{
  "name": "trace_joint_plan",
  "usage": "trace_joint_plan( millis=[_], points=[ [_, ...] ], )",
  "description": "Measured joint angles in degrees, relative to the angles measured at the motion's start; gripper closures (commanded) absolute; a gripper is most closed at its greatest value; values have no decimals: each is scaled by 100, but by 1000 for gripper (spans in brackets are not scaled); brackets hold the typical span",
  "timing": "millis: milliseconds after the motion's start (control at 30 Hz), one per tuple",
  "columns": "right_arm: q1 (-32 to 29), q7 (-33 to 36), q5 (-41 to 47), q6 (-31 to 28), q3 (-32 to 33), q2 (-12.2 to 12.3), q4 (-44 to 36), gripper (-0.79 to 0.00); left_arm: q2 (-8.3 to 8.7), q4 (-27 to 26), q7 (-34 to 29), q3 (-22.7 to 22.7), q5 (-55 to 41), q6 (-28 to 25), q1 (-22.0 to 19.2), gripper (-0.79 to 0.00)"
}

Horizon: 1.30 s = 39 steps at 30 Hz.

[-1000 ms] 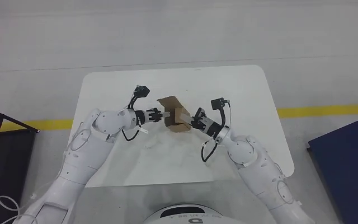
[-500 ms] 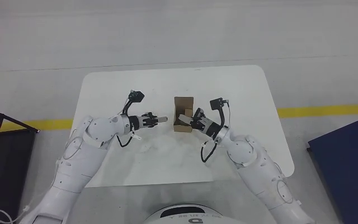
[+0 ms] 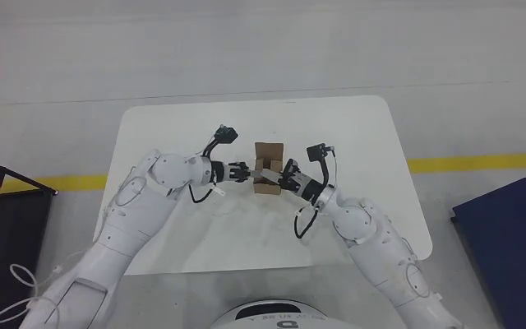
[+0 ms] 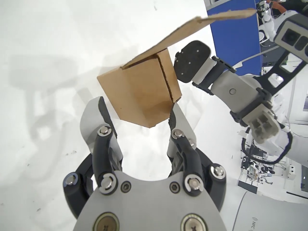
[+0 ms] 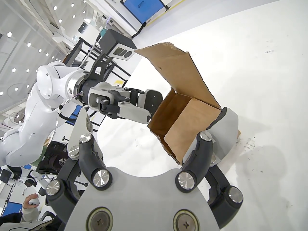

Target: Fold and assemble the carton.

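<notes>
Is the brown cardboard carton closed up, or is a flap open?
Open. One flap of the brown cardboard carton stands raised, and the right wrist view looks into its bare interior.

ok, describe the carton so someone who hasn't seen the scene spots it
Start at the white table, then go to its middle, where the left pincer and right pincer face each other. The carton sits between them: a box, open on one side with one flap raised. Its brown cardboard sets it apart from the grey and black pincers flanking it.
</notes>
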Motion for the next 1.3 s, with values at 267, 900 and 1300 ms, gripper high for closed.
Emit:
trace_joint_plan(
  millis=[267, 900, 1300],
  points=[
    [36, 31, 55, 0, -18, 1, 55, -785, -118, 304, 2, 318, -41, 68, -335, 0],
    [-48, -100, 74, -115, 92, 36, 37, -785, 235, -1476, 70, -493, 1226, 1622, 683, 0],
    [-29, -106, 101, -74, 73, 37, 79, -785, 249, -1282, 78, -574, 707, 775, 766, -326]
  ],
)
